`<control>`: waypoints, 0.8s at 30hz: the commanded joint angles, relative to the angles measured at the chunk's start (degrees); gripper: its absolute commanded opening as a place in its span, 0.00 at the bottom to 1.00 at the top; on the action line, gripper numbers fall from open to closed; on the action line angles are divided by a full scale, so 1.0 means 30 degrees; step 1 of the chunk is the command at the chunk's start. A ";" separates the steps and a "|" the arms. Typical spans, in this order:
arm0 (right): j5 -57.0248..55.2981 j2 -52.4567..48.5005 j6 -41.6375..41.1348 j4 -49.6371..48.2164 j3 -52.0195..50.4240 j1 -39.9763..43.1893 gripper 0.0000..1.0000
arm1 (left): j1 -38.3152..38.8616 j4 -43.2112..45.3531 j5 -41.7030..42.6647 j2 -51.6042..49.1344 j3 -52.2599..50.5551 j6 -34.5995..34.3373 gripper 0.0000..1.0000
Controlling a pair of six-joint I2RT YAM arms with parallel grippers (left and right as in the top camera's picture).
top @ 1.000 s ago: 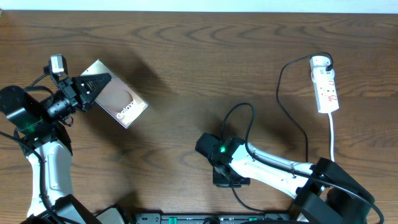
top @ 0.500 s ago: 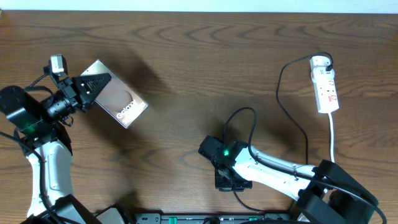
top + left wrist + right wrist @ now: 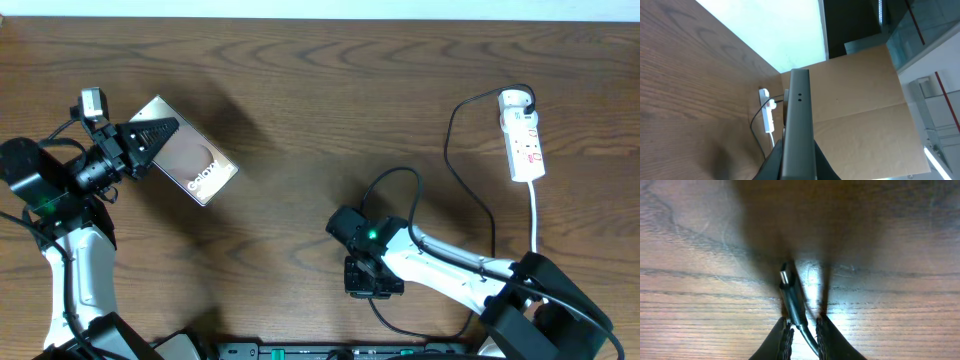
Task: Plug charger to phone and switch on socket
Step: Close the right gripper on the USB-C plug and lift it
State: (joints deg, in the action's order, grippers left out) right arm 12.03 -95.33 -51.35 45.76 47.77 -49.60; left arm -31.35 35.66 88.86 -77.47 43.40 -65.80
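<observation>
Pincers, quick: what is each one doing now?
Left pincer: closed on the phone.
Right pincer: around the charger cable; whether gripped cannot be told.

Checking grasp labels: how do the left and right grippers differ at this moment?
The left gripper is shut on the phone; the right gripper has its fingers slightly apart around the charger near its plug. The left gripper reaches sideways; the right gripper points straight down. Both have a task item between their fingers.
</observation>
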 commanded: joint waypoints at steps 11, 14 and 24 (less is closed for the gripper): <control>-0.0437 -0.0481 0.3585 -0.1253 -0.0532 0.0182 0.21 | -0.0080 0.0146 0.0430 0.0124 0.0124 -0.0153 0.07; -0.0444 -0.0481 0.3570 -0.1246 -0.0532 0.0189 0.17 | -0.0080 0.0146 0.0430 0.0124 0.0124 -0.0146 0.07; -0.1290 -0.0481 0.1515 -0.0189 -0.0532 0.0525 0.01 | -0.0080 0.0146 0.0430 0.0124 0.0117 -0.0153 0.07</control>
State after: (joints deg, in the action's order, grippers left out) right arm 12.19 -95.20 -44.34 44.38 47.77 -48.56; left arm -31.35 35.64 88.86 -77.47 43.38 -65.80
